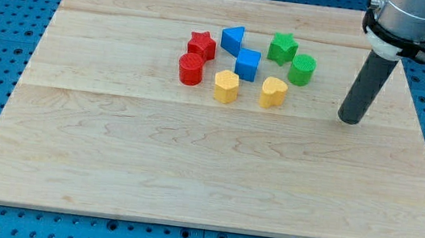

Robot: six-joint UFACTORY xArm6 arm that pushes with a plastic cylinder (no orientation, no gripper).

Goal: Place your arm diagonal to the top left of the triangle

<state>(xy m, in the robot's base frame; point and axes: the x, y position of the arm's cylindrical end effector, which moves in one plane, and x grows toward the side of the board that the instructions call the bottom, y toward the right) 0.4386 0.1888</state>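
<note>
My tip [350, 120] sits bare, pushing nothing, well to the view's right of the cluster. The blue triangle [234, 38] is at the cluster's top, the red star [201, 44] just left. Cutting straight across, I risk scattering the green blocks [291, 57], or nudging the star on arrival.

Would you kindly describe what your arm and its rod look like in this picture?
My arm shows only at the view's top right: a rounded silver-grey metal housing with a black ring beneath it and a white collar. From that hangs a straight, smooth, dark grey rod, round in section, ending in my tip. No cables or markings show.
</note>
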